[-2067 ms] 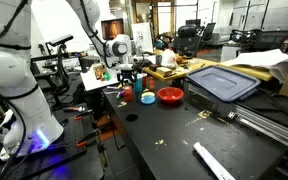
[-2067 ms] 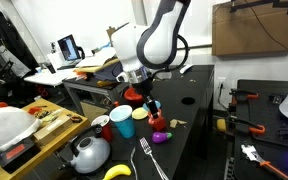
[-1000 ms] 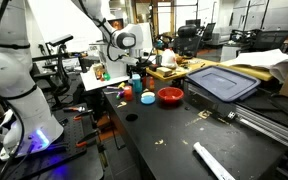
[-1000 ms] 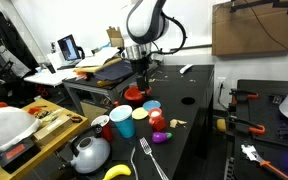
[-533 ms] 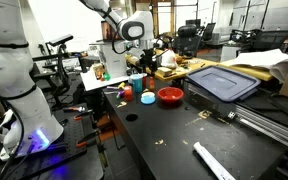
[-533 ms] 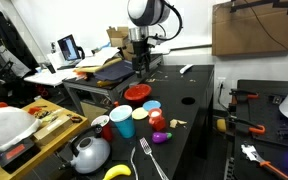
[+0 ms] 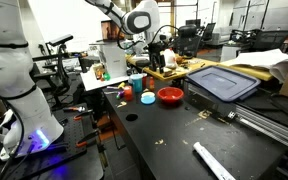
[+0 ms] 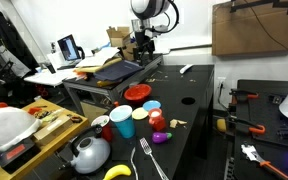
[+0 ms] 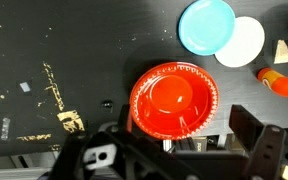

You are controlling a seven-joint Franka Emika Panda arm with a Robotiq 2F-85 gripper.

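Observation:
My gripper (image 7: 152, 52) hangs high above the black table, and it also shows in the other exterior view (image 8: 144, 50). In the wrist view its fingers (image 9: 174, 148) stand wide apart with nothing between them. Straight below them lies a red bowl (image 9: 174, 100), seen in both exterior views (image 7: 170, 96) (image 8: 137, 92). A light blue dish (image 9: 207, 24), a white plate (image 9: 246, 40) and an orange piece (image 9: 281, 82) lie beside the bowl.
A blue cup (image 8: 122, 122), a purple toy (image 8: 160, 137), a fork (image 8: 149, 160), a kettle (image 8: 89, 152) and a banana (image 8: 117, 172) sit near the table's end. A grey bin lid (image 7: 222, 82) and a white marker (image 7: 212, 160) lie further along.
The gripper has risen from just above the table things and moved away over the red bowl toward the back. The objects have stayed in place.

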